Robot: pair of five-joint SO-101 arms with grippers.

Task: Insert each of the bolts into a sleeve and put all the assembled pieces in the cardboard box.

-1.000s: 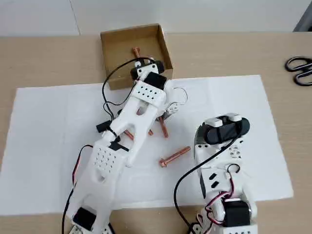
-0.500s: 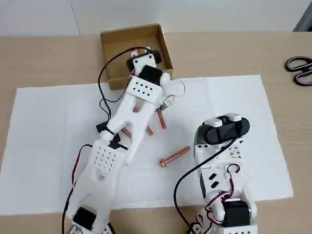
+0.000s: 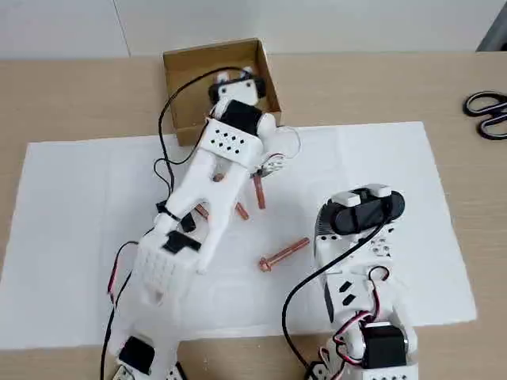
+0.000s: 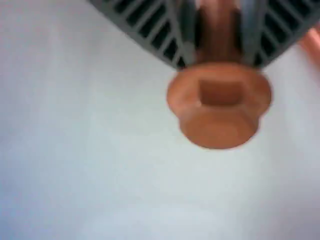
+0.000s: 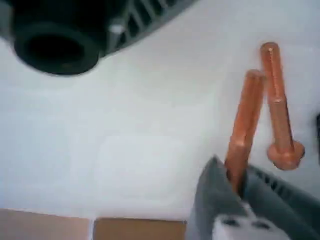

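My table is pale wood. A wide white paper sheet covers most of its middle. The cardboard box sits at the sheet's far edge, and black scissors lie on bare wood beyond the sheet's corner.

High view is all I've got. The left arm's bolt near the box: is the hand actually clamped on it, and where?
Observer: Yes. The left wrist view has the left hand shut on the bolt at the shank, right behind the flanged head, which points at the camera.
Operator: The right arm is folded over its own hand here. Is it holding anything?
Observer: A black sleeve sits in the right hand, open bore facing the wrist camera.
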